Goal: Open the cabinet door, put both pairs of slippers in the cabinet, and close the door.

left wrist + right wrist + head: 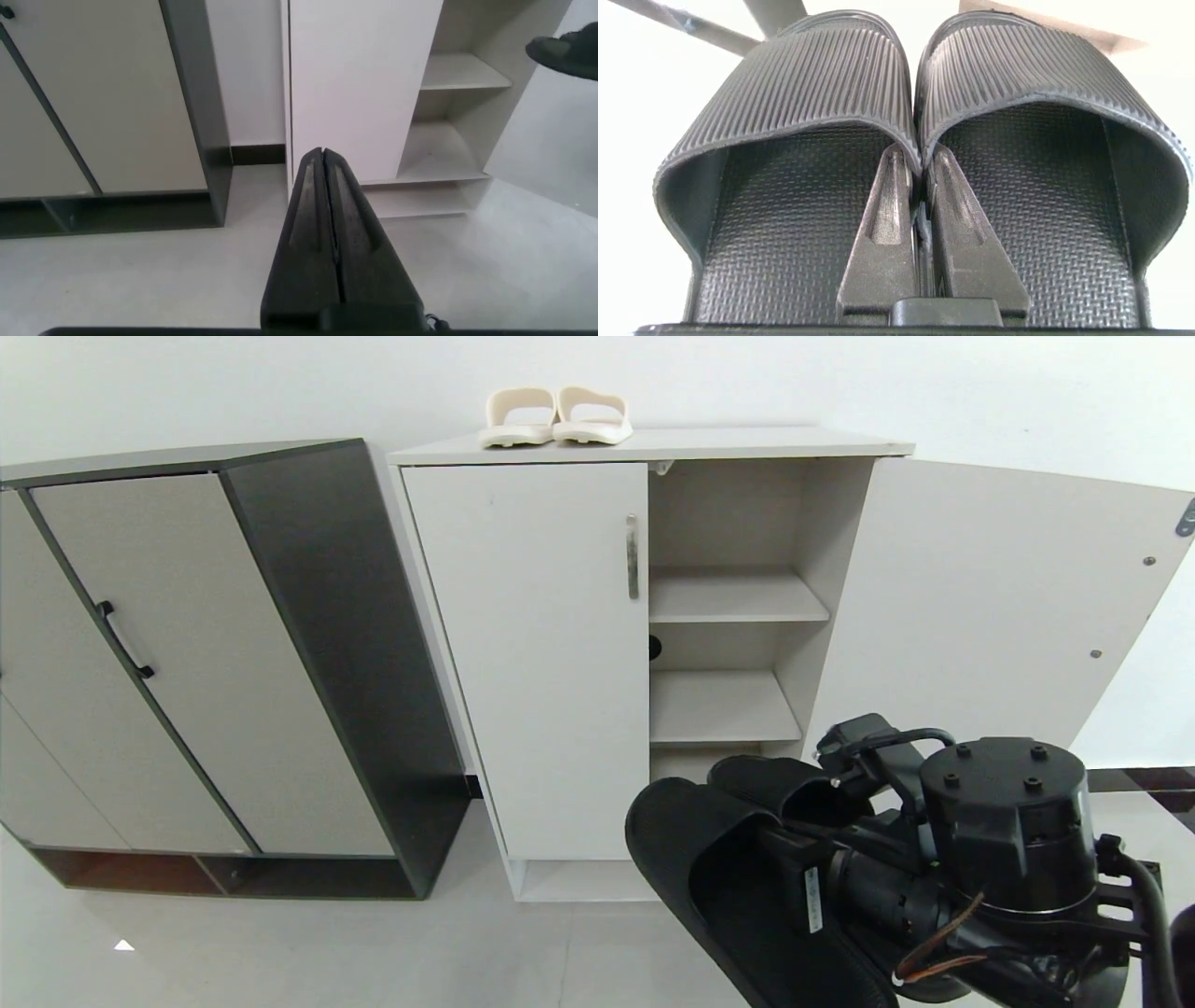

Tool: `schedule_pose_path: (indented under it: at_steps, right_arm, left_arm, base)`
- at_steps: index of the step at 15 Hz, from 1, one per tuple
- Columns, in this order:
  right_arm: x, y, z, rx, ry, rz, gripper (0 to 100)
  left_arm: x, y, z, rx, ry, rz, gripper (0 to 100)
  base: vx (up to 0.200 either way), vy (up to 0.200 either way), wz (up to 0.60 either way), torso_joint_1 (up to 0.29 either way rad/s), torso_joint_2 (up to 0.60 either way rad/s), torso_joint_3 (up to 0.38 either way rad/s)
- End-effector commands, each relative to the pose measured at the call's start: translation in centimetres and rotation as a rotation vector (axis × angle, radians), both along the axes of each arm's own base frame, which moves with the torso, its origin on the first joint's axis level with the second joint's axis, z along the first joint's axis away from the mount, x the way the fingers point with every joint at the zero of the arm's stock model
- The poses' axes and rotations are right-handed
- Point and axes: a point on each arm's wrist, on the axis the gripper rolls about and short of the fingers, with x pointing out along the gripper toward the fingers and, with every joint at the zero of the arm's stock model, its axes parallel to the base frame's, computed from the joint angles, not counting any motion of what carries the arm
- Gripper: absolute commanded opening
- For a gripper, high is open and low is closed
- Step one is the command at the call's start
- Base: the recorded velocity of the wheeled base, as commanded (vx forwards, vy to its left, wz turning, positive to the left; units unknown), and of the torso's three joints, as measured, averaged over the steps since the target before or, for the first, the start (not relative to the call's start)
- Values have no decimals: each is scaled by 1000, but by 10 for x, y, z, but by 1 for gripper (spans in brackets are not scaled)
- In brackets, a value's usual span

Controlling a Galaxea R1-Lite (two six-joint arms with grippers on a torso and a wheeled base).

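Our right gripper [921,177] is clamped on the touching inner straps of the black slippers [719,868], held low before the white cabinet [532,663], whose right door [990,607] stands open. Our left gripper [323,163] is pressed shut on nothing. We judge the first pair mid-carry. The next move calls for reaching a shelf [719,705]. The cream slippers [555,418] sit on the cabinet's top.

The black slippers [700,859] have ribbed straps and finely cross-hatched footbeds. The cream slippers [557,418] are plain. The cabinet [532,653] is white, and the left cabinet [187,644] is light grey with a charcoal frame.
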Motion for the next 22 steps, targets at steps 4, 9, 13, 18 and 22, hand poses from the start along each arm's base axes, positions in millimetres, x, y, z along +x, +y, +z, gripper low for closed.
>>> schedule_pose_path:
  at_steps: [4, 9, 13, 18, 22]
  right_arm:
    - [50, 19, -30, -68, -8, -336, 0]
    - [83, 14, -37, -63, -25, -431, 0]
    - [82, 28, -37, -53, -37, -391, 0]
    - [72, 43, -35, -17, -91, -334, 0]
    - [65, 46, -31, 27, -184, -302, 0]
  left_arm:
    - [0, 0, 0, 0, 2, 0, 0]
    - [0, 0, 0, 0, 2, 0, 0]
    - [0, 0, 0, -1, 2, 0, 0]
    - [0, 0, 0, -1, 2, 0, 0]
    - [0, 0, 0, 0, 2, 0, 0]
  base:
    - [0, 0, 0, 0, 0, 0]
    - [0, 0, 0, 0, 0, 0]
    - [0, 0, 0, 2, 2, -67]
    - [0, 0, 0, 1, 1, -190]
    - [0, 0, 0, 5, 4, -193]
